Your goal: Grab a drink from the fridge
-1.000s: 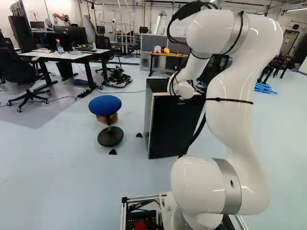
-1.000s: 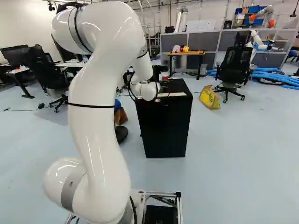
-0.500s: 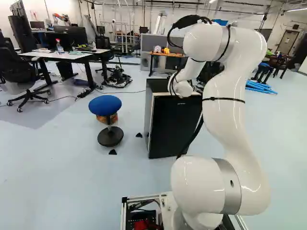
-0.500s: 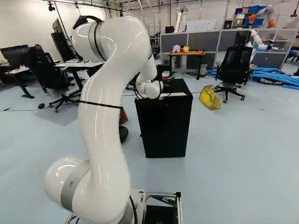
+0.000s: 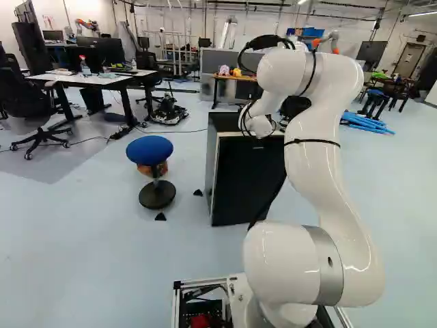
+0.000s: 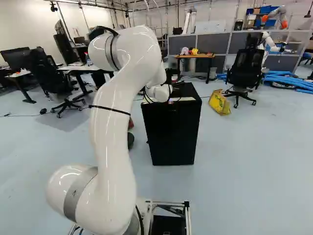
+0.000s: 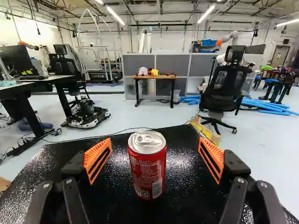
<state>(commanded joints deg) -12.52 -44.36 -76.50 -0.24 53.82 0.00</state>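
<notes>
The black fridge (image 6: 171, 132) stands closed ahead of the arm, its dark top (image 7: 184, 149) beneath the gripper. Upright on that top is a red drink can (image 7: 147, 165) with a silver lid. My gripper (image 7: 153, 161) is open, one orange pad on each side of the can, with a gap between can and pad on both sides. In both base views the wrist end of the arm hides the fingers, low over the fridge top.
A blue-topped stool (image 5: 150, 149) stands left of the fridge. Beyond are a black office chair (image 7: 226, 88), a yellow bag (image 6: 219, 102), blue tubes (image 7: 268, 105) and a small wooden table (image 7: 155, 77). Desks (image 5: 102, 78) stand at the far left; another robot (image 6: 276, 17) is at the back.
The arm's elbow has lowered and leaned ahead, shifting left in the left base view and right in the right one. Its wrist end has moved slightly over the fridge. The base has stayed put.
</notes>
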